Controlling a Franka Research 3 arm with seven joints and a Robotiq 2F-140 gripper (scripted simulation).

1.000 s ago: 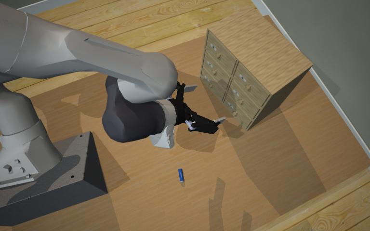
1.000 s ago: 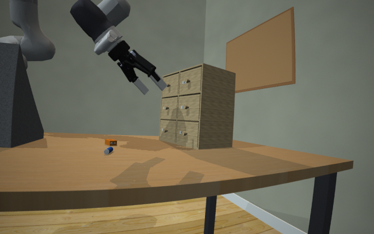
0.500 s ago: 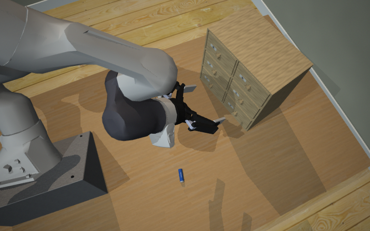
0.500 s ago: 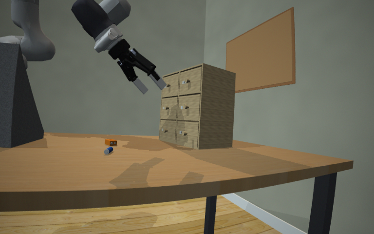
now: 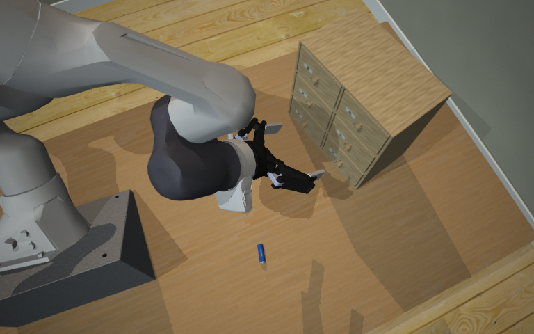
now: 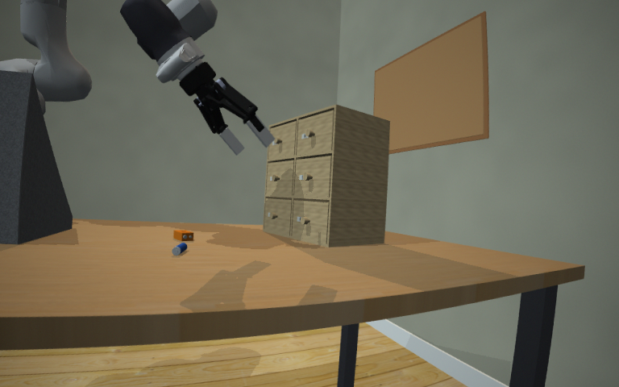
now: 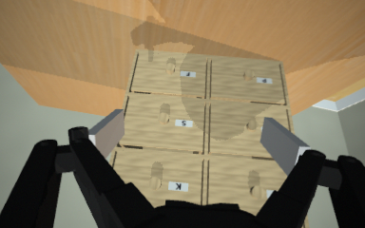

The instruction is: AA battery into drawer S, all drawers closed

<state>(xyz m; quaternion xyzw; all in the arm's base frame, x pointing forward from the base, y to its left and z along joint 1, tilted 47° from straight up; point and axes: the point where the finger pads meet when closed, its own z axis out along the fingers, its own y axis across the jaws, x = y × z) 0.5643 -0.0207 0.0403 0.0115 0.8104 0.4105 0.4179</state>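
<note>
Six drawers on that little chest (image 5: 398, 74) (image 6: 360, 177) (image 7: 205, 128), all sitting shut, S drawer (image 7: 157, 124) included. Gripper's (image 5: 295, 149) (image 6: 253, 143) (image 7: 192, 138) hanging tilted in front, fingers spread wide, nothing in them. AA battery's (image 5: 261, 253) (image 6: 180, 249) lying on the table (image 5: 220, 275) (image 6: 114, 282), near an orange block (image 6: 183, 235).

Robot forearm (image 5: 169, 69) (image 6: 199, 18): shifted slightly toward the top view's upper edge; more of the gripper (image 5: 295, 151) (image 6: 251, 143) (image 7: 194, 138) linkage exposed.
</note>
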